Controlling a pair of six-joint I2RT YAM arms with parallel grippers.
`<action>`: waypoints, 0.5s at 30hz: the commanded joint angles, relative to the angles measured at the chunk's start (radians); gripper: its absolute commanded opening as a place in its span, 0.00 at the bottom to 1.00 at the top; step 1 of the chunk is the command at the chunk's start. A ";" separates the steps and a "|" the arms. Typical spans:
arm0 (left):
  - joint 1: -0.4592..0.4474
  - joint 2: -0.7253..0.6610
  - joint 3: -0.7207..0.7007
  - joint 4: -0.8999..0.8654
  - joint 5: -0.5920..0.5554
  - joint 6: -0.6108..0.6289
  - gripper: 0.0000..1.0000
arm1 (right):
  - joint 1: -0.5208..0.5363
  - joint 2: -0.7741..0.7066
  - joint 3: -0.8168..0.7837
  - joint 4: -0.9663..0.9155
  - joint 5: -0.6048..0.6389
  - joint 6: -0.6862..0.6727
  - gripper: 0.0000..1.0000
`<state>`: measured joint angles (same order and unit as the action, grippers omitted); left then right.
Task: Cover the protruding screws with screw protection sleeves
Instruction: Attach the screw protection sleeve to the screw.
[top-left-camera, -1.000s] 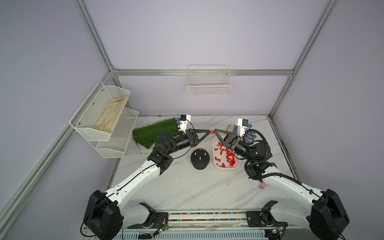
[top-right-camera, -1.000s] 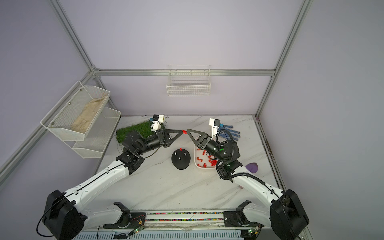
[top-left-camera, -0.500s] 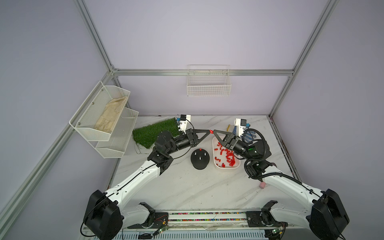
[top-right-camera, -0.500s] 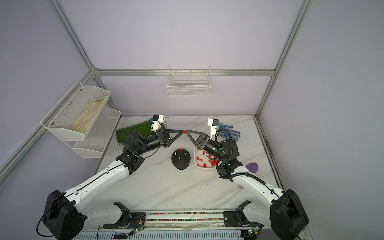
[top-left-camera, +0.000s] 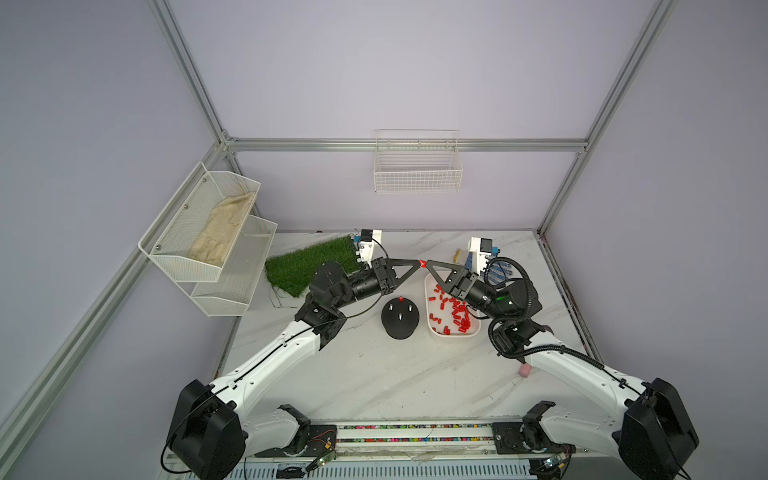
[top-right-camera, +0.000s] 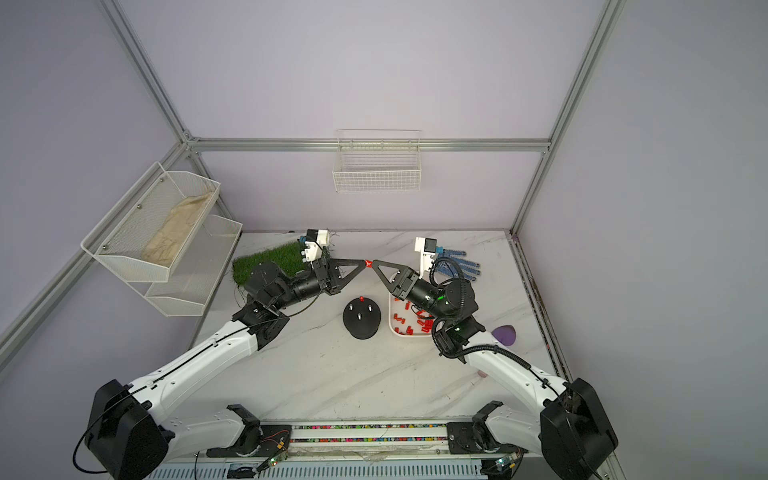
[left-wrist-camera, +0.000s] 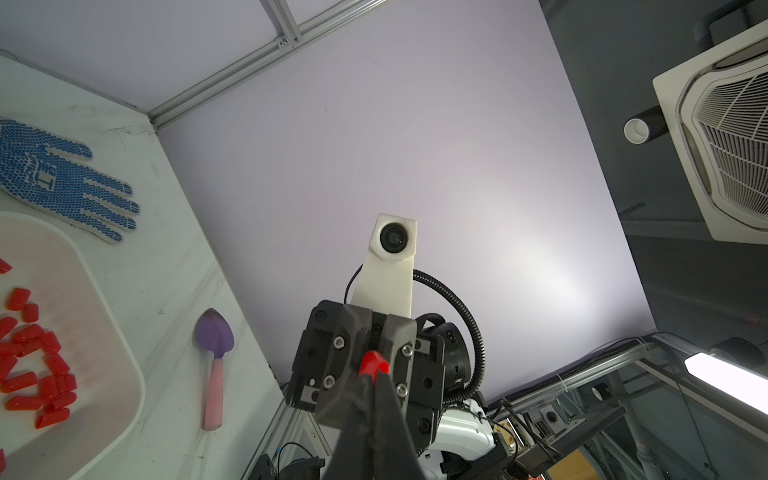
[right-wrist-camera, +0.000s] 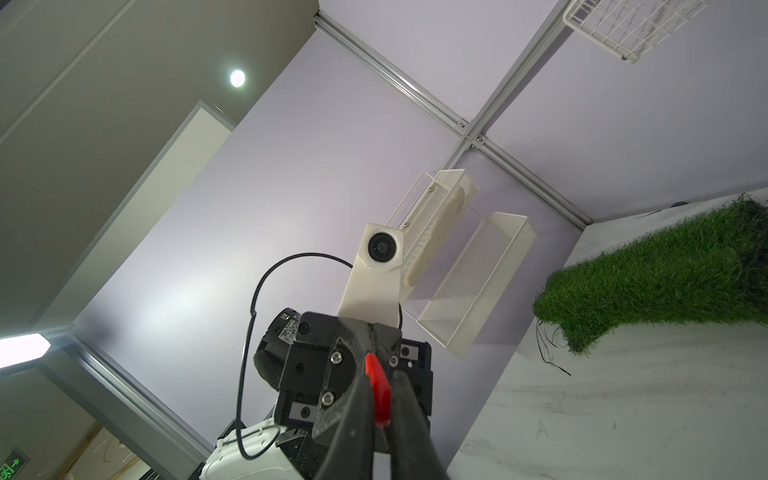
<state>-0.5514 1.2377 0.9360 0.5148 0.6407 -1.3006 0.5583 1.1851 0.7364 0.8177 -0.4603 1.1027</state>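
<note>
Above the counter, midway between its left and right edges and toward the far edge, the left jaws and the right jaws meet tip to tip on one red sleeve (top-left-camera: 423, 263). The left jaws are clenched on it. In the right wrist view the right jaws pinch it too, so this looks like a handover between the arms.

Below them, near the counter's centre, stands the black base (top-left-camera: 400, 330) with four screws. The one nearest the far edge wears a fitted sleeve (top-left-camera: 400, 298); the three bare screws (top-left-camera: 400, 316) stand silvery and uncovered. By my reading the task is a quarter done: one screw is covered, a second sleeve is in the air, and three screws are left.

Just beside the base, toward the right edge, the white tray (top-left-camera: 457, 335) holds the loose sleeves (top-left-camera: 457, 311). They are heaped and overlapping, perhaps two dozen, too tangled to count exactly. In all there is one base, one tray and one held sleeve.
</note>
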 joint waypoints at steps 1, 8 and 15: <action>-0.004 -0.011 -0.004 0.051 0.003 0.000 0.17 | 0.000 -0.028 0.027 -0.045 0.007 -0.026 0.11; 0.005 -0.044 -0.022 0.022 -0.015 0.018 0.41 | 0.001 -0.072 0.043 -0.139 0.006 -0.080 0.12; 0.020 -0.067 0.015 -0.104 0.005 0.076 0.43 | 0.000 -0.106 0.100 -0.333 -0.026 -0.192 0.12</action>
<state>-0.5419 1.1973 0.9360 0.4416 0.6350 -1.2713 0.5583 1.1065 0.7956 0.5915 -0.4683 0.9771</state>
